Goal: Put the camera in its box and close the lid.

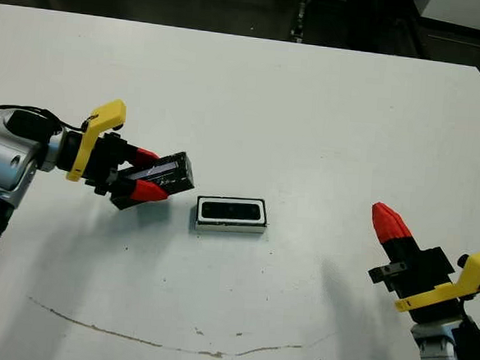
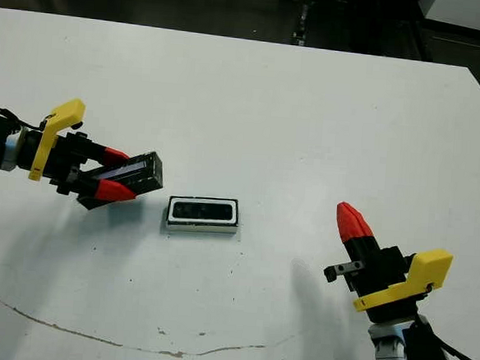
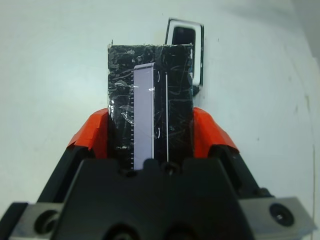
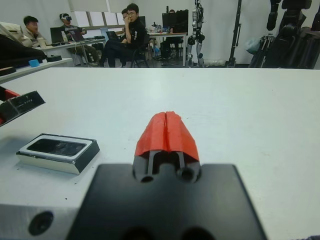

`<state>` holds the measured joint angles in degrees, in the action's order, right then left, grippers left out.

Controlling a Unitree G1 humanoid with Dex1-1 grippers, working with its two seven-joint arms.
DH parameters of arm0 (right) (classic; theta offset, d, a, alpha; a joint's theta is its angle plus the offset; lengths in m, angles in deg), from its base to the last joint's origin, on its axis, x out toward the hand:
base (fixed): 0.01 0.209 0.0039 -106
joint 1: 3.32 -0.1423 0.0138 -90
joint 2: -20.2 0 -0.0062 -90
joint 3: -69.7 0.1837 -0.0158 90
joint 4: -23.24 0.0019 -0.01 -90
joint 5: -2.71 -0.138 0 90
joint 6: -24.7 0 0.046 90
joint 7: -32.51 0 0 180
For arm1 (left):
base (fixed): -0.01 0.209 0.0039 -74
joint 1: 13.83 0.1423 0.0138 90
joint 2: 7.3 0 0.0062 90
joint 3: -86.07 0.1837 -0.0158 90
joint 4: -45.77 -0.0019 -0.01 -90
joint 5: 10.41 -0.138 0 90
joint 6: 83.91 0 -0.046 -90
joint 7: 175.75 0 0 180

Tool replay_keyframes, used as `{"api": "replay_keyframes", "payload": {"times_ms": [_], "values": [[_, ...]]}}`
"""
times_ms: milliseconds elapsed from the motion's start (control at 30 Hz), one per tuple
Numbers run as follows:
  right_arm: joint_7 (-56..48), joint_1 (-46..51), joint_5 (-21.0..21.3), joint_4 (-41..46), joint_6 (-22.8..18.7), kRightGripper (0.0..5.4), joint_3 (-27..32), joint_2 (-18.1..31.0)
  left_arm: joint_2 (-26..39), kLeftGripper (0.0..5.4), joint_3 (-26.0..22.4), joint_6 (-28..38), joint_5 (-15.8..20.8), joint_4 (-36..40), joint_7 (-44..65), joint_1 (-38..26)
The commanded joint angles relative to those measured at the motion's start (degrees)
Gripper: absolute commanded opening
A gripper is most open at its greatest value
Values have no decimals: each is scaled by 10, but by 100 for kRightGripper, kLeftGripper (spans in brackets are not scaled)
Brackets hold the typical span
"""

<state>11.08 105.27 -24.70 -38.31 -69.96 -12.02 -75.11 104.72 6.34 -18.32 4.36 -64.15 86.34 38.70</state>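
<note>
White counter [image 1: 311, 111] has just the box [image 1: 231, 214] sitting mid-counter, plus a thin brownish smear [image 1: 171, 342], maybe dirt.

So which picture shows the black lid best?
The left wrist view: the lid fills the middle of the picture, clamped between the left gripper's jaws, its crinkled shiny tape plain. Both eye views show it small, held tilted left of the box. The right wrist view catches only a corner at the edge.

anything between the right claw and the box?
Nothing: in the left eye view only bare white table lies between the shut right claw and the box, which already holds the camera.
</note>
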Motion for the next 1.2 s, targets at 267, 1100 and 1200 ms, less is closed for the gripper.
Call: {"api": "replay_keyframes", "payload": {"times_ms": [267,1100,1200], "values": [[2,4,10,-3,1,0,-1,3,-37,316,6,-5,5,-23,-13,13],[1,4,2,-6,-2,0,-3,2,-116,316,9,19,31,-30,-21,58],[2,5,6,-4,0,0,-4,2,-129,316,13,8,34,-34,-23,63]]}}
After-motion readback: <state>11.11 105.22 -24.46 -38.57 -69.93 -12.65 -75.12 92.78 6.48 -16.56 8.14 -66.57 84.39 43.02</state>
